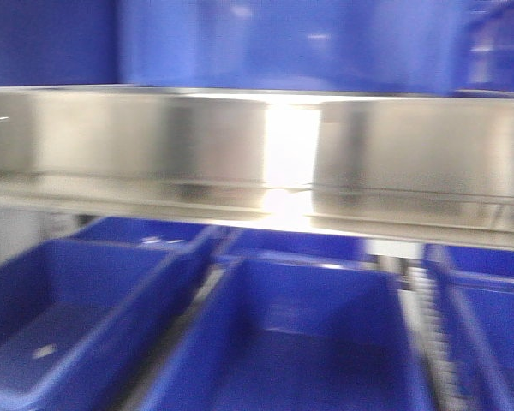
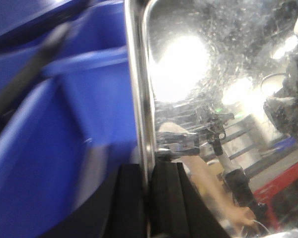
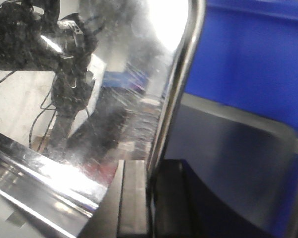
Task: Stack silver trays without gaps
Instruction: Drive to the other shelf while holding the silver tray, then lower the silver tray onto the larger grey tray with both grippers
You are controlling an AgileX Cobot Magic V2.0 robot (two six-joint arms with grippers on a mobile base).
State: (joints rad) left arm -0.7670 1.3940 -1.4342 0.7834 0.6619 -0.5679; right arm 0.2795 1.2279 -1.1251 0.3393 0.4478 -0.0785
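Note:
A silver tray [image 1: 240, 145] spans the whole front view, seen side-on and blurred, above the blue bins. In the left wrist view my left gripper [image 2: 148, 198] is shut on the tray's thin left rim [image 2: 136, 99], one black finger [image 2: 129, 203] outside and one inside the shiny pan [image 2: 188, 74]. In the right wrist view my right gripper [image 3: 150, 198] is shut on the tray's right rim [image 3: 181, 74], with one finger [image 3: 134, 198] inside the pan [image 3: 114, 74]. Neither gripper shows in the front view. Any other tray is out of view.
Deep blue plastic bins sit below the tray in the front view, at the left [image 1: 60, 317], middle [image 1: 300, 342] and right [image 1: 488, 325]. A blue bin wall lies beside each gripper [image 2: 64, 124] [image 3: 248, 54]. A blue surface fills the background behind the tray.

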